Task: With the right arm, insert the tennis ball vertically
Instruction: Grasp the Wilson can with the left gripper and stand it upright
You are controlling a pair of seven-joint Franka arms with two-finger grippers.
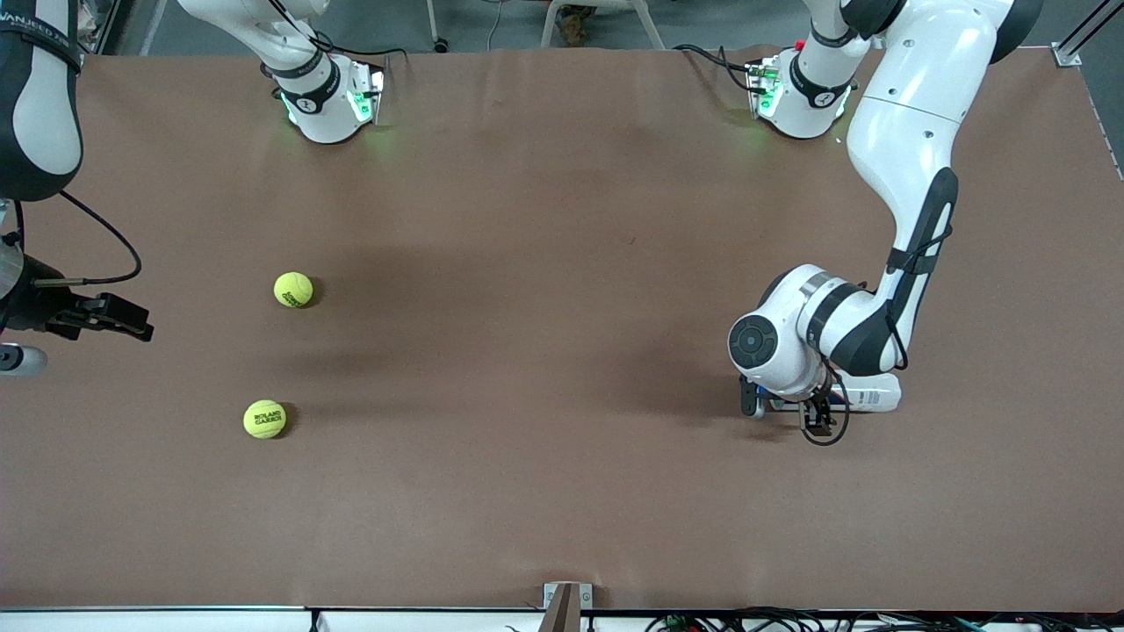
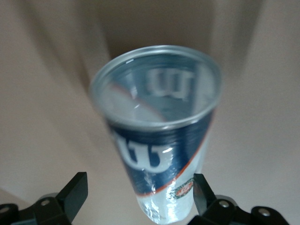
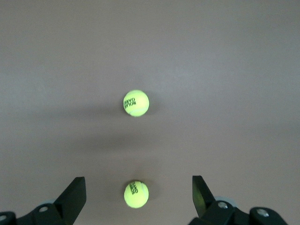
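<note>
**Pre-grasp stage: right gripper open above two tennis balls**

Two tennis balls lie on the table toward the right arm's end. The first tennis ball (image 1: 293, 289) sits farther from the front camera; the second tennis ball (image 1: 264, 419), with dark print on its felt, sits nearer. They are well apart and neither is held.

The right gripper (image 3: 138, 199) hangs above this pair with its fingers spread wide and nothing between them. In the right wrist view one ball lies between the finger lines and the other farther out.

The left gripper (image 2: 140, 199) is toward the left arm's end, low over the table. A clear ball canister (image 2: 159, 140) with a blue label sits between its wide-spread fingers; neither finger visibly presses the wall, so a grip is not confirmed. The canister's open mouth faces the wrist camera.

Judged step: selection and approach; no ball is picked up. The next move calls for descent centred on one ball, closure, then transport to the canister mouth.

The brown table surface (image 1: 544, 263) is plain. Cables run along the table's edge nearest the front camera.
</note>
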